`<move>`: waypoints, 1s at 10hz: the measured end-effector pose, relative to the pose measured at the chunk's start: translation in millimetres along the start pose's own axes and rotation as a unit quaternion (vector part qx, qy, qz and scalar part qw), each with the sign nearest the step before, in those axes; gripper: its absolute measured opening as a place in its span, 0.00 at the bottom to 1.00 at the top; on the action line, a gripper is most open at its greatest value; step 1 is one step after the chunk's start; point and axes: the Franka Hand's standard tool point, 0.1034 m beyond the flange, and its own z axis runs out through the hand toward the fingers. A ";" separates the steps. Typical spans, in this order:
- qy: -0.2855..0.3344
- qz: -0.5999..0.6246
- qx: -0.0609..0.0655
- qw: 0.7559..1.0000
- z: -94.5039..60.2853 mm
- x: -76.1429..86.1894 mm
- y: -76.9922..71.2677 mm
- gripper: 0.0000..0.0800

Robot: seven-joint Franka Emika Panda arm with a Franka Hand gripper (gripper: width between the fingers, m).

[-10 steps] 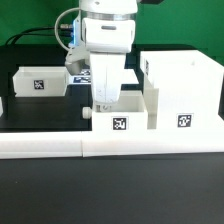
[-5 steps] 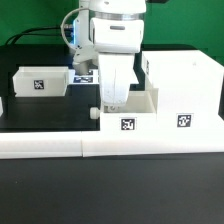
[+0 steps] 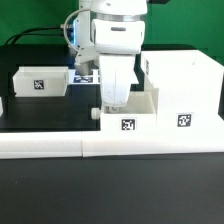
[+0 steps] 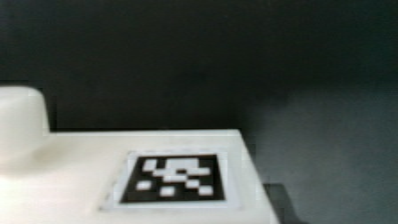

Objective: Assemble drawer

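Observation:
My gripper (image 3: 117,100) reaches straight down into a small open-top white tray (image 3: 140,108), its fingers closed on the tray's wall. The tray has a tag on its front (image 3: 128,124) and a knob (image 3: 97,113) on the exterior view's left. It stands against the large white housing (image 3: 182,88) on the exterior view's right. A second small tray (image 3: 38,82) sits apart on the exterior view's left. The wrist view shows the held tray's tagged face (image 4: 178,178) and its knob (image 4: 18,125); my fingertips are out of sight there.
A long white bar (image 3: 60,146) runs along the front of the black table. The marker board (image 3: 86,74) lies behind my arm. A white piece (image 3: 2,104) shows at the exterior view's left edge. Cables hang at the back.
The gripper and the tray moved together toward the exterior view's right, up to the housing, between 1.0 s and 0.5 s ago. Since then nothing has visibly moved.

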 end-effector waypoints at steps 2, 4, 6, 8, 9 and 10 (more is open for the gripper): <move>-0.001 0.001 0.003 1.000 1.1 -1.5 -1.8 0.05; -0.001 0.000 0.006 1.000 3.4 -1.3 -4.2 0.05; -0.002 -0.004 0.007 1.000 3.8 -0.5 -4.8 0.05; -0.002 -0.003 0.007 1.000 3.8 -1.3 -4.7 0.05; -0.004 -0.007 0.008 1.000 3.9 -1.1 -5.2 0.05; -0.008 -0.016 0.012 1.000 3.6 0.1 -5.9 0.05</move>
